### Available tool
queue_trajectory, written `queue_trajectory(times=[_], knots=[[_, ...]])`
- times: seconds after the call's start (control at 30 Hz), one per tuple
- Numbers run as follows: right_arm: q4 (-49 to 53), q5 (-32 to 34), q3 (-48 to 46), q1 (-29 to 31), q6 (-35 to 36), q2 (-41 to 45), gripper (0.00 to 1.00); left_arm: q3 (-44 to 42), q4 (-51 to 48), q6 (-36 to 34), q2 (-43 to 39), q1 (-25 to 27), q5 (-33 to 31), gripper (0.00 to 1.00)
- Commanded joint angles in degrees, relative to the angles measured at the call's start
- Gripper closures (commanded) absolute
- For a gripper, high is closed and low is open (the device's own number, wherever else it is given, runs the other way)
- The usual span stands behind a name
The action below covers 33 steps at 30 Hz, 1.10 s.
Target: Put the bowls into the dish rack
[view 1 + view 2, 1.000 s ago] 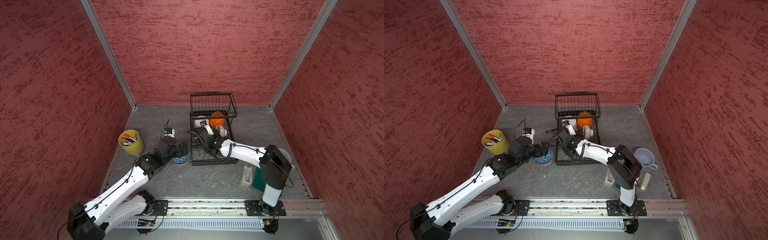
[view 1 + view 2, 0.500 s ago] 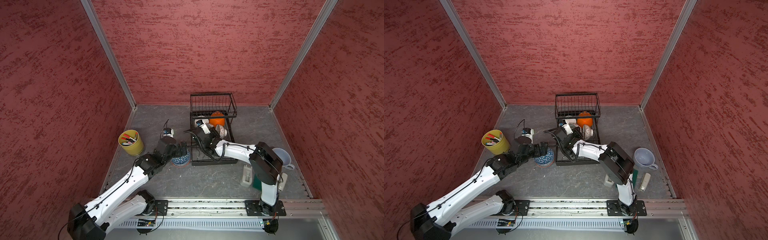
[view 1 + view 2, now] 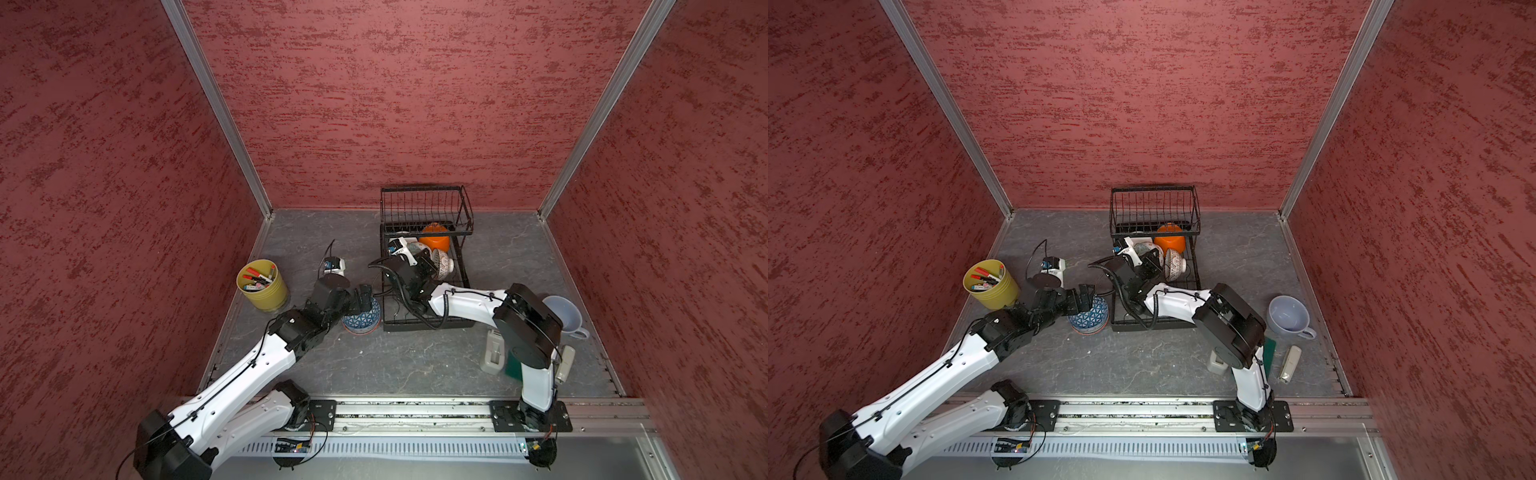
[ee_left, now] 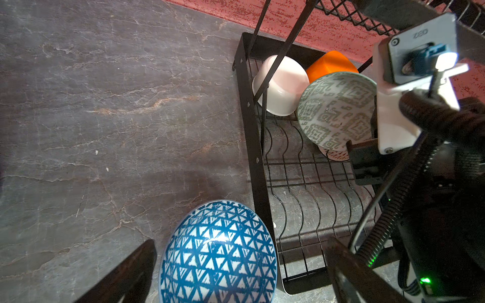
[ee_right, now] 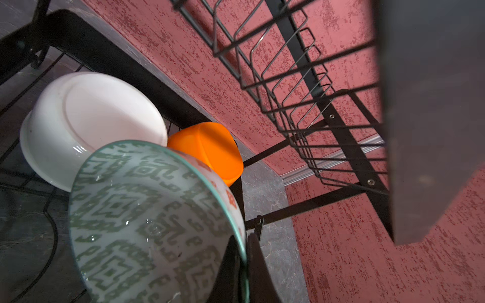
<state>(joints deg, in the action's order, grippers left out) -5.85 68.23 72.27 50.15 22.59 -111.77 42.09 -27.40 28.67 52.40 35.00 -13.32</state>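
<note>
The black wire dish rack stands at the back middle. On its base tray lie an orange bowl, a plain white bowl and a red-patterned bowl. My right gripper is shut on the rim of a green-patterned bowl, tilted over the tray. A blue triangle-patterned bowl sits on the table by the rack's near left corner. My left gripper hangs open over it, one finger on each side.
A yellow-green cup of markers stands at the left. A pale blue mug, a grey block, a green flat piece and a small white tool lie to the right of the rack.
The right arm has swung left, carrying the green-patterned bowl a little further back over the tray. The left arm has barely moved.
</note>
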Motion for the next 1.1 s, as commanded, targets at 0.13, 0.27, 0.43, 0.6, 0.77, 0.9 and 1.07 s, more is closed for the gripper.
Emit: queue_trajectory(times=[0.13, 0.27, 0.43, 0.6, 0.77, 0.9, 1.07], knots=[[-0.39, 2.51, -1.07, -0.79, -2.03, -0.65, 1.0, -0.36, 0.08, 0.25, -1.18, -0.47, 0.65, 0.01], [1.06, 2.17, -0.95, -1.3, -3.58, -0.99, 1.0, -0.26, 0.09, 0.25, -1.24, -0.46, 0.75, 0.0], [2.29, 2.22, -0.37, -2.16, -4.6, -2.18, 1.0, -0.2, -0.11, 0.23, -1.27, -0.46, 0.74, 0.0], [3.93, 2.19, 1.06, -2.95, -6.07, -3.33, 1.0, -0.01, -0.16, 0.16, -1.25, -0.67, 0.75, 0.0], [4.85, 2.29, 2.64, -3.42, -6.44, -4.92, 1.0, 0.6, -0.31, -0.2, -0.98, -0.76, 0.93, 0.0], [5.83, 2.31, 4.11, -3.66, -6.85, -6.04, 1.0, 0.69, -0.47, -0.27, -1.12, -0.82, 1.08, 0.01], [9.67, 2.21, 7.0, -3.66, -9.4, -7.65, 1.0, 0.54, -0.77, -0.19, -1.33, -0.81, 1.1, 0.0]])
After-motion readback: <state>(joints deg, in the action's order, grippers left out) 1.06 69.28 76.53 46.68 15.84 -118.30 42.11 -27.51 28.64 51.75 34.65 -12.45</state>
